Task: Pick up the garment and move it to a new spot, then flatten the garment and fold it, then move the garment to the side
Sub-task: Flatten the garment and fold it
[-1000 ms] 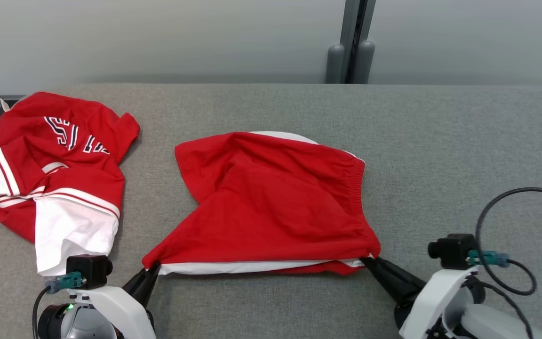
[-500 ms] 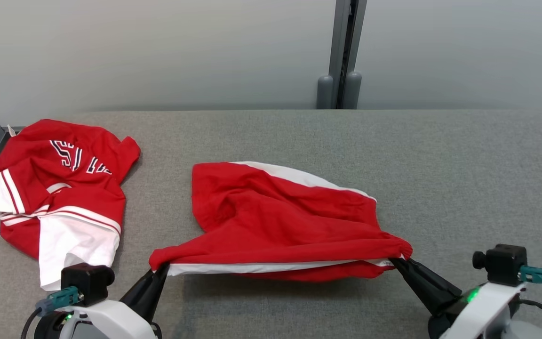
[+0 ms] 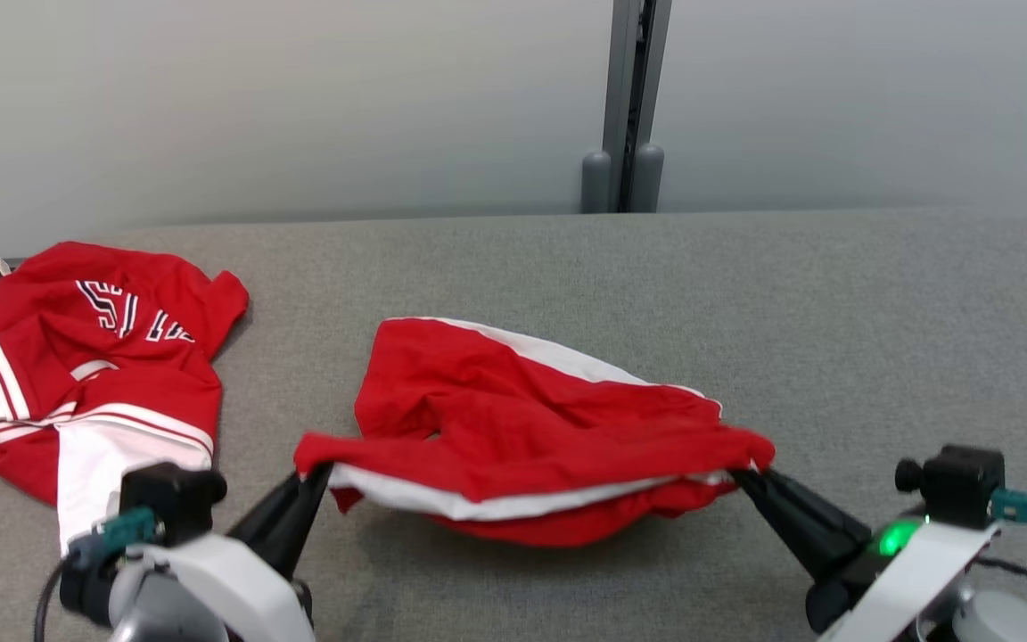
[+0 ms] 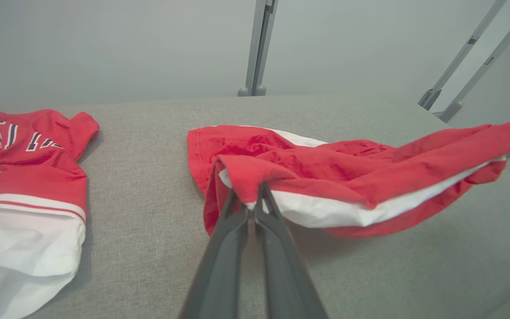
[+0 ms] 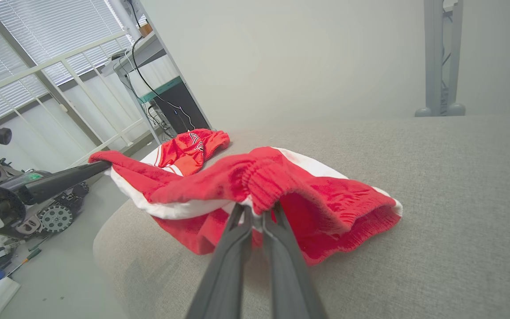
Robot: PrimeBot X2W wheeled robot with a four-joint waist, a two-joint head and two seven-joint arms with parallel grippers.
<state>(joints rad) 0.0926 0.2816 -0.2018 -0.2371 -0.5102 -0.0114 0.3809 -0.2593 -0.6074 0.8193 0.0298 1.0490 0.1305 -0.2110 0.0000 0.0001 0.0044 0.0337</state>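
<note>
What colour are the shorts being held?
The shorts are red with white, best in left wrist view.

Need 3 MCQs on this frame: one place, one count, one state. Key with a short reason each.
1. Where does the jersey lie relative to the shorts?
A) on the robot's left of them, apart
B) on the robot's right of them
C) on top of them

2. How many garments are on the table?
A) one
B) two
C) three

3. How do the left gripper and right gripper stand?
A) both open, clear of the cloth
B) both shut on the shorts
C) left shut, right open

Key:
1 A: in the head view a strip of bare table separates them.
2 B: jersey and shorts make two.
3 B: each wrist view shows the fingers pinched on red cloth.
</note>
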